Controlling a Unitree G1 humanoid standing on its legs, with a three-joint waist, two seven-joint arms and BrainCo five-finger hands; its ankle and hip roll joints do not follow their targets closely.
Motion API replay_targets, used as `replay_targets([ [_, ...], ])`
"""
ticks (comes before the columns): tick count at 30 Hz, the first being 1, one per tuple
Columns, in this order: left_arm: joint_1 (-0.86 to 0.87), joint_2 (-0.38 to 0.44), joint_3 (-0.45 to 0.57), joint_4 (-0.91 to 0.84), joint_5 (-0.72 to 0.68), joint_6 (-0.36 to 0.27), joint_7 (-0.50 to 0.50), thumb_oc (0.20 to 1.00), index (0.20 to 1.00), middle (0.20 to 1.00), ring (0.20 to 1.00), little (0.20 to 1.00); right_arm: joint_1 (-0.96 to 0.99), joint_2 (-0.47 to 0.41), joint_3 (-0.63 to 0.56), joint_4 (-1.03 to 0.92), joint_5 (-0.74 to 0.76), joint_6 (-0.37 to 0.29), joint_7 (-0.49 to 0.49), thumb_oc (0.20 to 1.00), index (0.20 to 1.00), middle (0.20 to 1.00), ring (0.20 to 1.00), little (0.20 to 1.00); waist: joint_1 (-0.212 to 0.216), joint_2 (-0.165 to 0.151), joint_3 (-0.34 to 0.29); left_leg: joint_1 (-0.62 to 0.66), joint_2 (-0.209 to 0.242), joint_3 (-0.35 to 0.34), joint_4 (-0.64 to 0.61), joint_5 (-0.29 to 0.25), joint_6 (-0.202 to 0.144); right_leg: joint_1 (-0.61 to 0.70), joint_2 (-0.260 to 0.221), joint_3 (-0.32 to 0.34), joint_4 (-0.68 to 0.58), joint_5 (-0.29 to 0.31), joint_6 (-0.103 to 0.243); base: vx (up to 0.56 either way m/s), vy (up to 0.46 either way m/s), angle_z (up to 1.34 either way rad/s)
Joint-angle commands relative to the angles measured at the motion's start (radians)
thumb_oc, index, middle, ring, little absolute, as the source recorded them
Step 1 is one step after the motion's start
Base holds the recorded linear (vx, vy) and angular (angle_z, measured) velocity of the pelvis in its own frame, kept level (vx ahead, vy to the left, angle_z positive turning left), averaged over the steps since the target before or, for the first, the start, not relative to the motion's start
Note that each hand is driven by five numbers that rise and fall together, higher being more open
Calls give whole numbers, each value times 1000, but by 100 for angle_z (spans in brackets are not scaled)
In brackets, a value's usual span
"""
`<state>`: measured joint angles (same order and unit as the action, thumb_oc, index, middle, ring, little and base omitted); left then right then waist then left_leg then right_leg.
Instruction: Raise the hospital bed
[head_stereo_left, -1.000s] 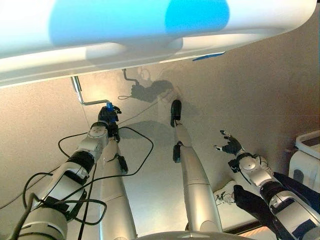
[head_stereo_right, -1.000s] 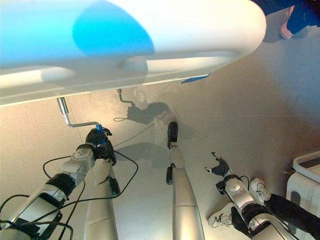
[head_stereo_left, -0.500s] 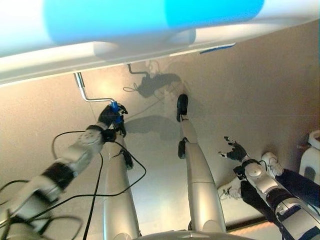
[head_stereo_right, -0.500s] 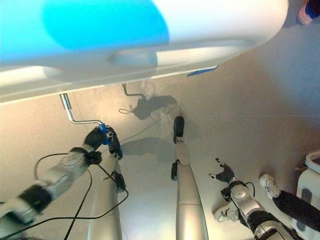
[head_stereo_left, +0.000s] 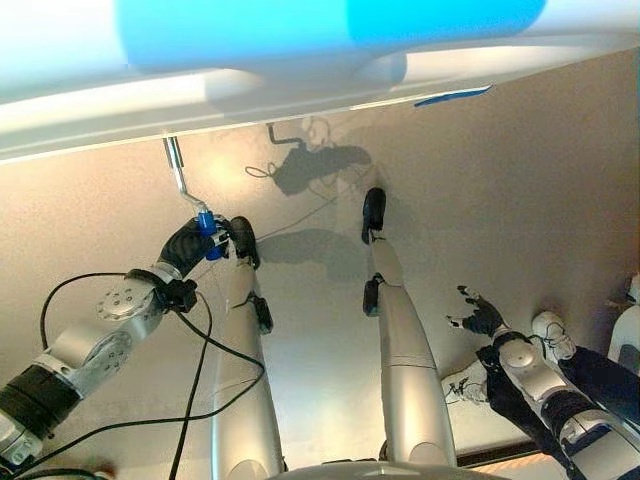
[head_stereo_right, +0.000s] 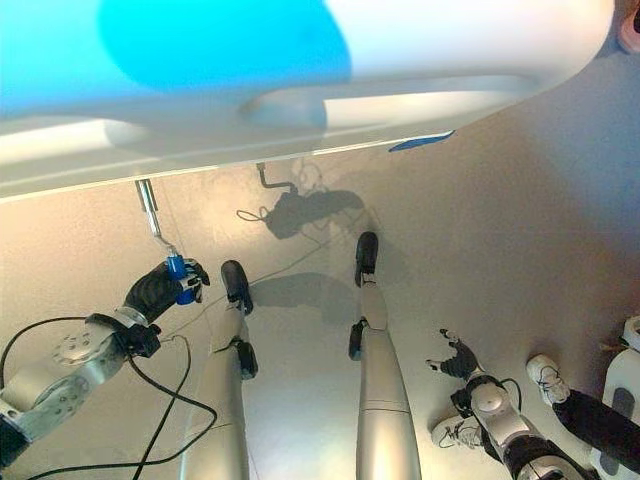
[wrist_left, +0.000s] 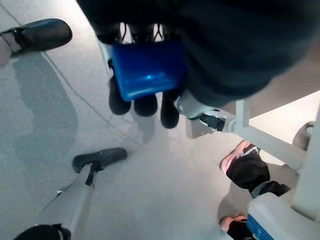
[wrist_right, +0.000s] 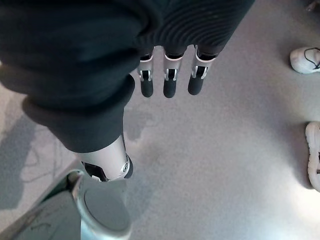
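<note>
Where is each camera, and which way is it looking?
Left eye view: on the head, looking down at the bed's footboard, the crank and both arms.
Right eye view: beside it, same scene; left hand on the blue crank handle.
Left wrist view: along its fingers curled round the handle.
Right wrist view: along the open right hand at the floor.
Shared: the blue handle.

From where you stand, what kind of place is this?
Probably a hospital room or care training space: a white hospital bed in front, its metal crank with a blue grip in the left hand, and plain grey floor.
</note>
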<state>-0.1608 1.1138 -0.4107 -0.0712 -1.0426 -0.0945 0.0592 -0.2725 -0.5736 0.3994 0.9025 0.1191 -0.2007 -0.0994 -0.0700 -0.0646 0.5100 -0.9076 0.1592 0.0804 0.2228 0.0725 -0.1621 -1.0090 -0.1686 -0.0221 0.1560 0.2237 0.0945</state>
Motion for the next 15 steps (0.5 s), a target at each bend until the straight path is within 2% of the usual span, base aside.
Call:
replay_targets([
  [1, 109, 97, 71, -217, 146, -115, -103, 200, 200, 200, 200, 200, 128, -75, 1, -9, -19, -20, 9, 1000, 1000, 1000, 1000, 1000, -38, 71, -49, -41, -26, -23, 36, -16, 50, 24, 11, -5, 18, -66, 68, -10, 3, 5],
  [8, 216, 99, 173, -186, 142, -127, -102, 200, 200, 200, 200, 200, 149, -87, -11, -21, -25, -30, 7, 1000, 1000, 1000, 1000, 1000, -25, 78, -45, -41, -30, -23, 35, -13, 51, 30, 4, -10, 15, -64, 70, 0, 3, 4],
  [12, 217, 99, 174, -186, 142, -127, -102, 200, 200, 200, 200, 200, 148, -87, -10, -21, -25, -30, 7, 1000, 1000, 1000, 1000, 1000, -26, 77, -45, -41, -30, -23, 35, -13, 51, 30, 4, -10, 15, -64, 70, 0, 0, 0],
  [13, 262, 95, 207, -162, 137, -129, -107, 200, 200, 200, 200, 200, 159, -93, -17, -21, -24, -33, 9, 1000, 1000, 1000, 1000, 1000, -18, 84, -44, -41, -31, -25, 35, -9, 52, 32, 2, -11, 15, -64, 70, 0, 0, 0],
  [15, 287, 82, 208, -108, 137, -120, -110, 200, 200, 200, 200, 200, 156, -99, -9, -19, -27, -33, 10, 1000, 1000, 1000, 1000, 1000, -15, 87, -39, -37, -33, -26, 33, -6, 54, 39, 1, -14, 15, -66, 70, 0, 0, 0],
])
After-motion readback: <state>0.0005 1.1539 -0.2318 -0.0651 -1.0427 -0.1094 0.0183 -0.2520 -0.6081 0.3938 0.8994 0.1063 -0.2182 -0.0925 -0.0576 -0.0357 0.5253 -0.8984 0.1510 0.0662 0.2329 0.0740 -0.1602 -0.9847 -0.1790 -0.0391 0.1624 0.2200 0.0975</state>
